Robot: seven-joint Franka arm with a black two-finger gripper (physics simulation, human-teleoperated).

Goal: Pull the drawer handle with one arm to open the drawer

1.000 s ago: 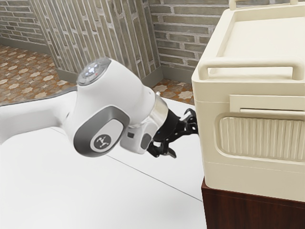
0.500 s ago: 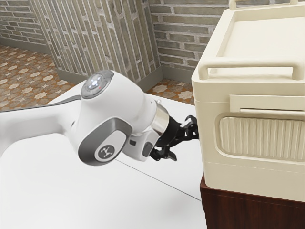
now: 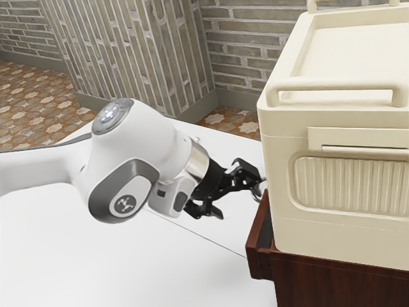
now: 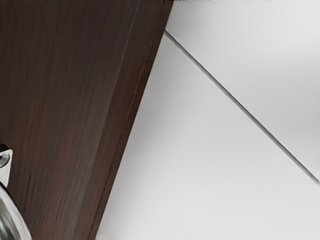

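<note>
Firstly, exterior view, gripper (image 3: 239,199): one, black; two fingers spread well apart, nothing pinched.
Handle (image 3: 262,185): one, curved metal, close by the upper fingertip; whether they touch, cannot tell.
Drawer (image 3: 261,263): one, red-brown wood, part-way out, just beyond and below the gripper.
Cabinet (image 3: 339,284): one, matching wood, beyond the gripper, behind the drawer's front.
Beige case (image 3: 345,240): one, with two rails (image 3: 339,84), on the cabinet, beyond the gripper and rising above it.
Secondly, wrist view, drawer front (image 4: 55,100): one, dark grain, ahead of the gripper.
Handle mount (image 4: 5,164): one in sight, at the curved bar's end, close to the gripper.
White surface (image 4: 210,150): one, under the gripper; one thin seam (image 4: 240,105).
Handle, handling: probably stiff and smooth, apt to slip off one fingertip; best taken behind mid-curve.
Drawer, handling: likely rigid, moderately heavy; wants a level, even pull away from the cabinet.
</note>
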